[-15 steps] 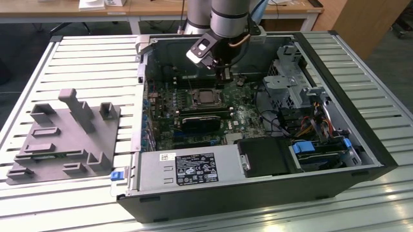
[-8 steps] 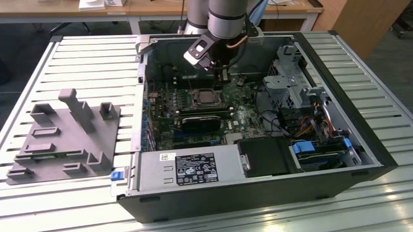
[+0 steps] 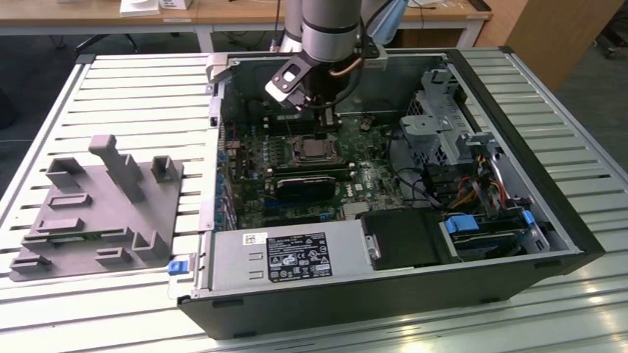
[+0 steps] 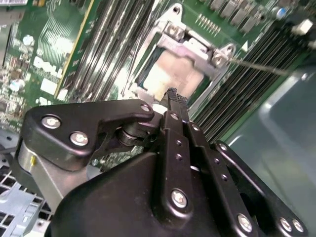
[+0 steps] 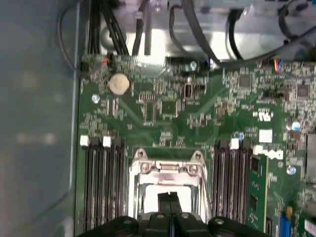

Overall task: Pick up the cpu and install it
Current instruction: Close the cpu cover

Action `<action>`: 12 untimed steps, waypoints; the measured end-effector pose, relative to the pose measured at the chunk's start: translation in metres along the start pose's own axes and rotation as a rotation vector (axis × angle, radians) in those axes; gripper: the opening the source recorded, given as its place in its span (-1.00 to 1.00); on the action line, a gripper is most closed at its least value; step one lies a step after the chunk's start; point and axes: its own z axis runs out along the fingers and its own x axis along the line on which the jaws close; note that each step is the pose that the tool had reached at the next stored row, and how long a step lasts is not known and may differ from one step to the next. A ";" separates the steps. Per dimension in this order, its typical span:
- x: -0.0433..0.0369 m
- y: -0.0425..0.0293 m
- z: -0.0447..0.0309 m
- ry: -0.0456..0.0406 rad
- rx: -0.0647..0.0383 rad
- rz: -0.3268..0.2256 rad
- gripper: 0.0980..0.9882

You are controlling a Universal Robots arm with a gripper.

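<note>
— Hovering where, that gripper (image 4: 172,97)?
— Just above the motherboard socket (image 5: 165,168), inside the open computer case (image 3: 510,95) on the slatted worktop (image 3: 128,95).
— And the jaws?
— Pressed together, with nothing between them.
— Where is the cpu (image 4: 170,71)?
— It lies flat in the socket, pale top up, right beneath the jaw tips. I cannot tell whether they touch it.

place: lab | slatted metal bench (image 3: 128,95) | open PC case (image 3: 393,309) | wooden desks (image 3: 245,11)
</note>
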 end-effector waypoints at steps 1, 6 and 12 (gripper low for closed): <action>0.0000 -0.0012 0.0008 0.0000 0.000 0.000 -0.98; 0.0000 -0.0070 0.0050 0.0000 0.000 0.000 -0.98; 0.0003 -0.0222 0.0105 0.0000 0.000 0.000 -0.98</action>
